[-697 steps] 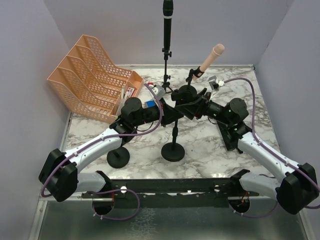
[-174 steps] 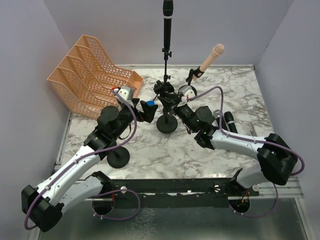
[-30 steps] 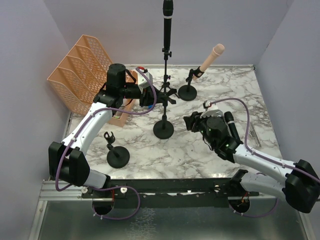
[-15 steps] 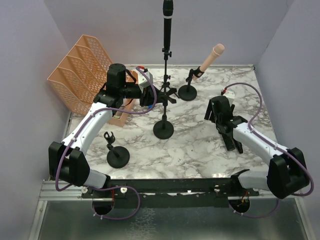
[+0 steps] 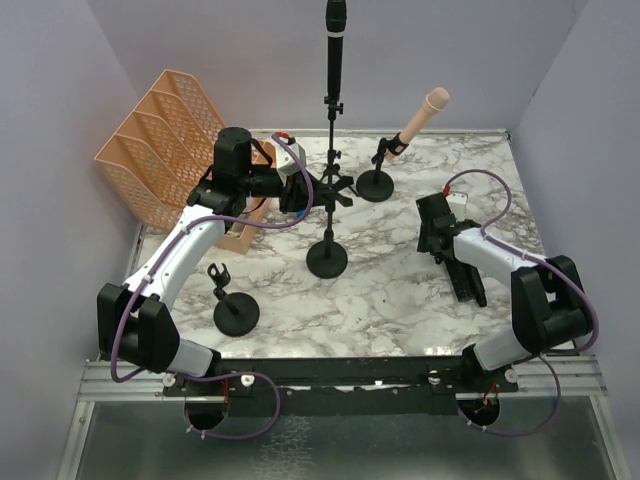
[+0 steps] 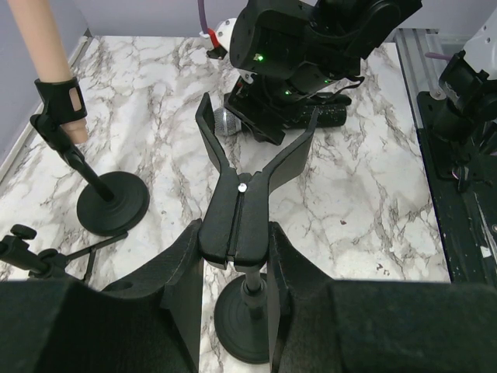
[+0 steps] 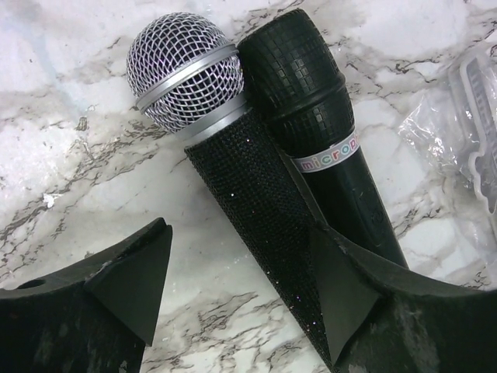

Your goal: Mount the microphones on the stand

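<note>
silver-head microphone (image 7: 233, 163): lies flat on the table (image 5: 390, 290), well to the right of the clip stand (image 5: 327, 258), touching the black microphone (image 7: 326, 140) beside it.
right gripper (image 7: 241, 256): hangs over the silver-head microphone with its fingers spread wide and holding nothing. It is likely lined up to pick that one.
tight spot: the two touch side by side, so a finger has little room between them. A plastic bag (image 7: 466, 101) lies just past the black microphone.
left gripper (image 6: 237, 256): its fingers are squeezed on the clip (image 6: 241, 194) on top of the clip stand, likely to hold it steady.
already up: the pink microphone (image 5: 425, 112) sits in a holder behind and right of the clip stand. The tall black microphone (image 5: 335, 30) stands right behind it.
open room: there is bare table between the clip stand and the lying pair.
</note>
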Controlling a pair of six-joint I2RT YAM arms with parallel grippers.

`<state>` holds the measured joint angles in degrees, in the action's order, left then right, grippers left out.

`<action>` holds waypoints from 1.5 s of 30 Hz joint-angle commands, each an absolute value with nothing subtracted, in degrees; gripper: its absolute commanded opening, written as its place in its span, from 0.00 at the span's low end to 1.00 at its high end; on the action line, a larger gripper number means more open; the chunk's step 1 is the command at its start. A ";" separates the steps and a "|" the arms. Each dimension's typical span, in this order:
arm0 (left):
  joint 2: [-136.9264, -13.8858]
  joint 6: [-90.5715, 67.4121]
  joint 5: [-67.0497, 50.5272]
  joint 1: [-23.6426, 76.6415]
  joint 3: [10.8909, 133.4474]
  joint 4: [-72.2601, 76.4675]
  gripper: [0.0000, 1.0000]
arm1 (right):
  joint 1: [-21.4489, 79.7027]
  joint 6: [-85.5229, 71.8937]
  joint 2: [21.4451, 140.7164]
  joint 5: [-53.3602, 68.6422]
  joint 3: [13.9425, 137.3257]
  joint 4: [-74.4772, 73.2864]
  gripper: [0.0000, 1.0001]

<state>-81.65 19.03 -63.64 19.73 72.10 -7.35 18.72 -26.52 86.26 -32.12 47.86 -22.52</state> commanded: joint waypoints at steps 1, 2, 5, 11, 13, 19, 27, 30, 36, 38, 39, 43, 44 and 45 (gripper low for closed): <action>-80.46 19.69 -63.30 19.61 71.45 -5.38 0.00 | 17.84 -26.34 89.05 -30.76 49.95 -24.19 0.75; -80.43 19.64 -63.36 19.60 71.45 -5.38 0.00 | 17.62 -26.18 89.42 -29.71 50.18 -24.17 0.75; -80.38 19.62 -63.28 19.65 71.46 -5.49 0.00 | 17.35 -25.56 89.82 -26.15 50.41 -23.52 0.75; -80.55 19.52 -63.37 19.60 71.37 -5.45 0.00 | 17.32 -24.47 89.88 -21.29 50.76 -23.13 0.70; -80.58 19.53 -63.34 19.65 71.37 -5.45 0.00 | 17.31 -24.23 91.04 -21.48 51.28 -23.10 0.70; -80.60 19.51 -63.35 19.62 71.24 -5.35 0.00 | 17.30 -25.27 95.64 -23.43 54.97 -23.28 0.69; -80.83 19.29 -63.55 19.60 71.13 -5.07 0.00 | 15.16 -26.28 99.13 -23.42 58.73 -22.64 0.63; -80.78 19.25 -63.42 19.63 71.02 -5.02 0.00 | 14.61 -26.11 100.19 -23.17 59.33 -22.83 0.45; -80.91 19.10 -63.28 19.62 71.10 -4.98 0.00 | 14.72 -25.05 95.46 -21.24 57.98 -20.36 0.21; -80.86 19.07 -63.28 19.60 71.08 -5.00 0.00 | 14.73 -24.24 91.49 -19.75 56.95 -18.35 0.17; -80.91 19.07 -63.25 19.60 71.09 -5.01 0.00 | 14.87 -23.57 88.74 -18.83 56.32 -16.92 0.15; -80.95 18.87 -63.06 19.60 71.02 -4.82 0.00 | 16.21 -19.03 74.41 -11.66 51.63 -6.47 0.10; -80.96 18.87 -63.01 19.62 71.02 -4.73 0.00 | 16.50 -18.50 71.42 -10.00 50.70 -4.01 0.09; -80.95 18.85 -62.91 19.60 71.02 -4.67 0.00 | 16.70 -18.20 68.77 -8.40 50.02 -1.76 0.08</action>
